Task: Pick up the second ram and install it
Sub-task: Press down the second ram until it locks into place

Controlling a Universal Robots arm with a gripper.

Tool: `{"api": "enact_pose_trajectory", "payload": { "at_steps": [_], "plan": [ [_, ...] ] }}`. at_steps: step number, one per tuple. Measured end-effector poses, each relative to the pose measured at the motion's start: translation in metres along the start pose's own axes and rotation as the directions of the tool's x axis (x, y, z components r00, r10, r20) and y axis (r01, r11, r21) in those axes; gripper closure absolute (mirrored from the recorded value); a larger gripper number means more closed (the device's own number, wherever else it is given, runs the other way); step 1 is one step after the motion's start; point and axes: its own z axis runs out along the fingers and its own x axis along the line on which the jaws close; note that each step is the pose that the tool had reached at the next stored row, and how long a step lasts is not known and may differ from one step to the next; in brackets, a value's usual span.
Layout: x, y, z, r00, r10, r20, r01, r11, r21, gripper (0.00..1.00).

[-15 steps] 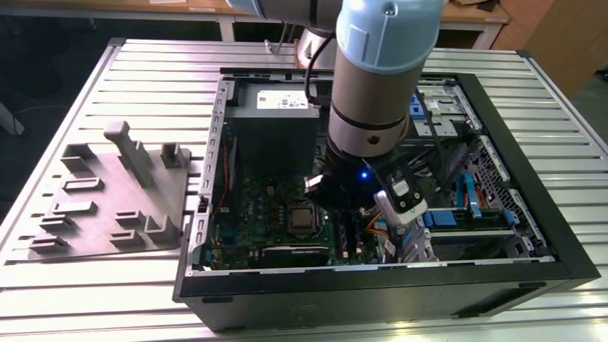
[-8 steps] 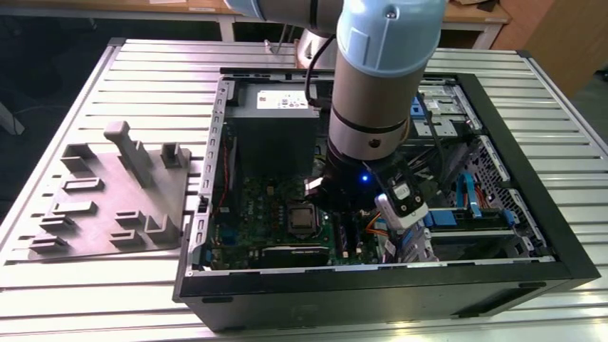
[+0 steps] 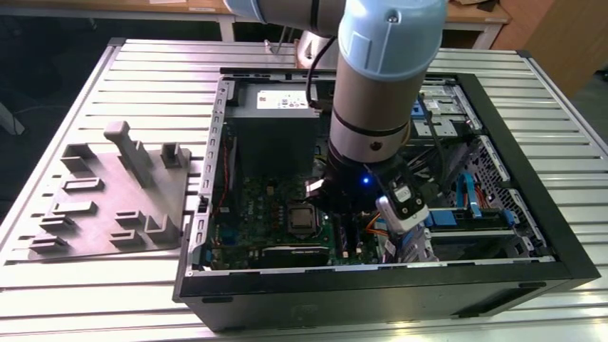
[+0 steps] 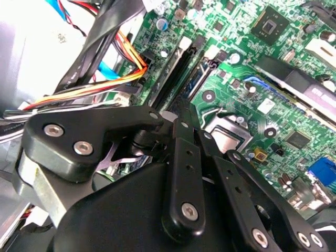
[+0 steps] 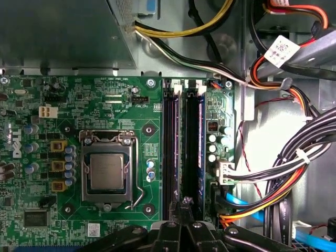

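Exterior view: the arm [image 3: 380,92] reaches down into an open PC case [image 3: 494,274] standing on a slatted surface [image 3: 114,285]. The gripper [image 3: 354,206] is low over the motherboard [image 3: 256,206], beside the CPU socket [image 3: 302,219]. A grey fixture plate [image 3: 105,199] lies on the surface at the exterior view's left, right beside the case.

Second wrist view: the gripper's black linkage fills the foreground, its fingers [image 4: 181,126] meeting just above the two RAM slots [image 4: 176,68]. A dark blue stick, which I take for the second ram [image 4: 202,79], stands on edge in one slot. A bundle of cables [image 4: 105,84] runs close beside the slots.

First wrist view: the fingers [image 5: 184,202] appear pressed together with nothing visible between them, directly over the end of the slots. The second ram [image 5: 194,147] sits upright in the slot nearer the cables [image 5: 283,173]; the neighbouring slot [image 5: 170,147] looks dark, and whether it is filled I cannot tell.

The stick should be light, thin and stiff but fragile; hold it by its long top edge or short ends, never the chips.
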Motion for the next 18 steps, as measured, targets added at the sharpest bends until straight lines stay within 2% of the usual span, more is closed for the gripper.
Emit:
{"api": "enact_pose_trajectory", "payload": {
  "at_steps": [5,18],
  "plan": [
    [0.0002,-0.0005,0.0040,1.0000,0.000,-0.0003,0.000,1.0000,0.0008,0.90],
    [0.0002,-0.0004,0.0061,1.0000,0.000,0.0000,0.000,1.0000,-0.0016,0.90]
  ]
}}
